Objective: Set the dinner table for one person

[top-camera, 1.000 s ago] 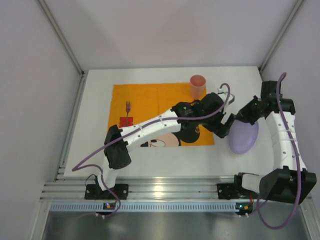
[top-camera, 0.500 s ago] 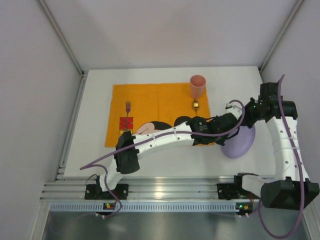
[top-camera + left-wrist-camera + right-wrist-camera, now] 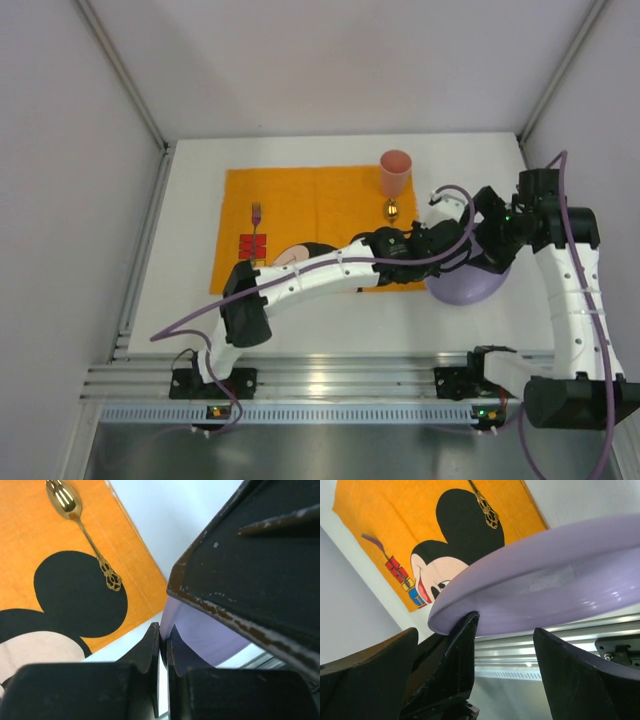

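Dinner table: plate beside placemat edge.

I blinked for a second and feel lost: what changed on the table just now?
The purple plate shifted left toward the orange placemat, its rim pinched by the left gripper; the right gripper followed, open. Cup, fork and spoon stayed put.

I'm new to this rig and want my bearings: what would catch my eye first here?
The round lavender plate, held off the white tabletop at the right edge of the orange Mickey Mouse placemat: the left gripper is shut on its rim, the right gripper open next to it. On that bright mat, a pink cup and gold spoon sit at the far right corner, a purple fork on the left.
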